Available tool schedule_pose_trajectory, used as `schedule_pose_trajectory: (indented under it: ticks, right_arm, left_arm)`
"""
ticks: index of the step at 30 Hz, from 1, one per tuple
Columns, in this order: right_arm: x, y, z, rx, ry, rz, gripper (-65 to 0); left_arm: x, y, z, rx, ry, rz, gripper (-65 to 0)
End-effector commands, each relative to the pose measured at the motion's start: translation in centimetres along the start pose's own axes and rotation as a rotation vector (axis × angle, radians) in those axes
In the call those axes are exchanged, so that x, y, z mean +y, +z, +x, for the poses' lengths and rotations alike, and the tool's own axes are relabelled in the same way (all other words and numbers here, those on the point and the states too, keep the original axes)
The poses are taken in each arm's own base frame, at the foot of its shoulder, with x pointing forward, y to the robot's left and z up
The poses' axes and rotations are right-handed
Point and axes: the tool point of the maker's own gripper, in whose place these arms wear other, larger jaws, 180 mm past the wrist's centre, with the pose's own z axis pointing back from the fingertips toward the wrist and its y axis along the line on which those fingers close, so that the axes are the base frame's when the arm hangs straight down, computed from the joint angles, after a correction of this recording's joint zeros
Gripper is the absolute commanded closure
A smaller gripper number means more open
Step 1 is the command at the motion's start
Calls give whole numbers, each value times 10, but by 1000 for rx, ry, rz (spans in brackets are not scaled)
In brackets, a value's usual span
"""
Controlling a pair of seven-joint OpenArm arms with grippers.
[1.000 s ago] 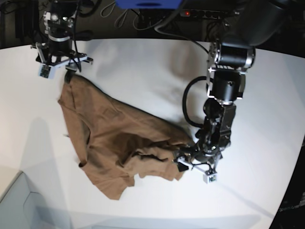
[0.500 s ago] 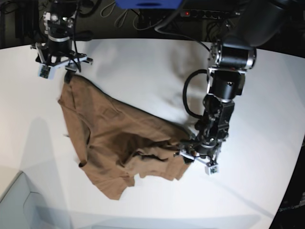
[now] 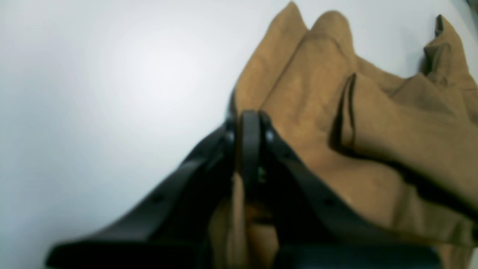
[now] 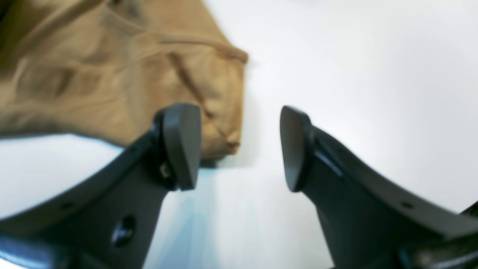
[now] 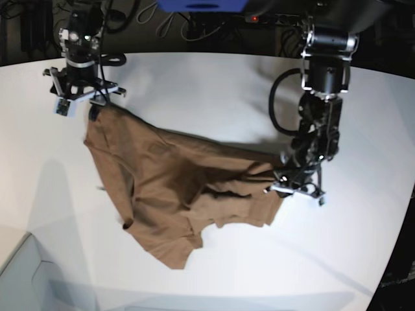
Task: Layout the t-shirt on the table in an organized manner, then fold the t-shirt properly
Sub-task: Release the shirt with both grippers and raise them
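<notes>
T-shirt (image 5: 175, 188): tan-brown and lying crumpled across the middle of the white surface (image 5: 207, 91), running from the far corner on the base view's left toward the near middle, with several folds and a bunched ridge through its centre.
T-shirt, near end: a lobe of cloth is reaching toward the front edge of the surface, lying flat.
T-shirt, edge on the base view's right: it is being lifted slightly off the surface where the left pincer (image 5: 290, 188) is gripping it, and the cloth is stretching into a shallow ridge from that point back into the body of the shirt.
Left pincer: its fingers are pressed together with a fold of the t-shirt caught between them; in the left wrist view the dark tips (image 3: 249, 138) are meeting over a strip of tan cloth, with more of the shirt spreading up and to the right beyond them.
Left arm: it is reaching down from the far side on the base view's right, the wrist tilting in toward the cloth.
Right pincer (image 5: 83, 95): its fingers are standing well apart and are clamping nothing.
Right pincer, position: it is hovering at the far corner of the t-shirt on the base view's left; in the right wrist view a rounded corner of the cloth (image 4: 224, 112) is showing just beyond one finger (image 4: 179, 145), while bare surface is showing between the two fingers.
Sharpness: both wrist views are blurring, so fine seams are not readable.
</notes>
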Motion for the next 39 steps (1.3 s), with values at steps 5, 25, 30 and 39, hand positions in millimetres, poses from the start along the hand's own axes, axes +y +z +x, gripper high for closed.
schedule_pose_trajectory:
  ticks: [5, 25, 30, 39]
  right_arm:
    - [24, 1, 16, -56, 25, 73, -342]
    - [152, 15, 5, -54, 164, 453, -432]
    - [155, 8, 15, -80, 167, 452, -438]
    - [153, -17, 33, -119, 213, 438, -439]
  left_arm:
    - [45, 57, 59, -233, 279, 74, -1]
    - [137, 162, -18, -192, 608, 241, -244]
    - [151, 185, 5, -277, 613, 253, -335]
    - [145, 195, 61, -422, 605, 205, -335]
